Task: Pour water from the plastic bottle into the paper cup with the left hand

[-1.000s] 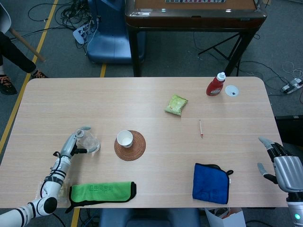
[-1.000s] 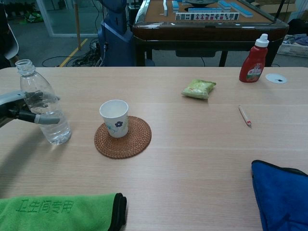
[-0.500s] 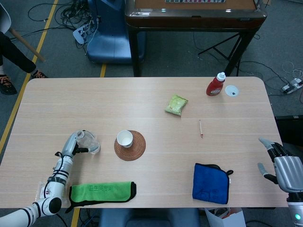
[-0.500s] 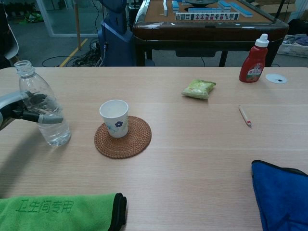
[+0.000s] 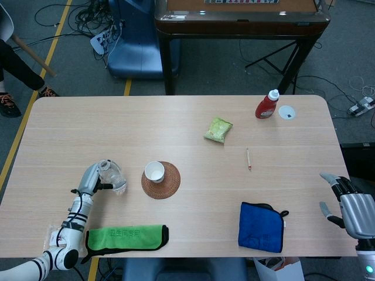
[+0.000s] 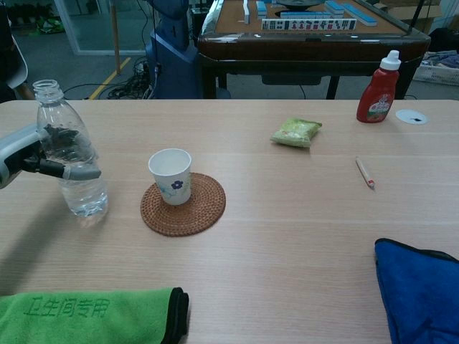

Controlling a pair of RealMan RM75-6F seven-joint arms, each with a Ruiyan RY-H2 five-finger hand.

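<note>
**Left hand on bottle, just off the table by the cup**

Can't see most of my left hand [image 6: 32, 154] in chest view: frame edge cuts it, only fingers wrapped round the bottle [image 6: 70, 161] show. Whether the bottle base clears the table [image 6: 287, 215] is hard to call; looks barely lifted, upright, cap off, water low inside. Right hand [image 5: 351, 208] sits at the table's right edge in head view, partly cropped, fingers spread, holding nothing; not in chest view.

Cup [image 6: 171, 175] stands upright on the round woven coaster [image 6: 183, 204], just right of the bottle, apart from it. Nothing between them. Green cloth [image 6: 90, 312] lies near front left, blue cloth [image 6: 419, 287] front right. Farther back: green snack packet [image 6: 295, 132], pencil [image 6: 364, 172], red bottle [image 6: 377, 96] w/ white cap, small white disc [image 6: 412, 116] beside it.

Vs 0.5 s ago: bottle and left hand sit a bit higher and nearer the cup. Cup, coaster, right hand unchanged.
</note>
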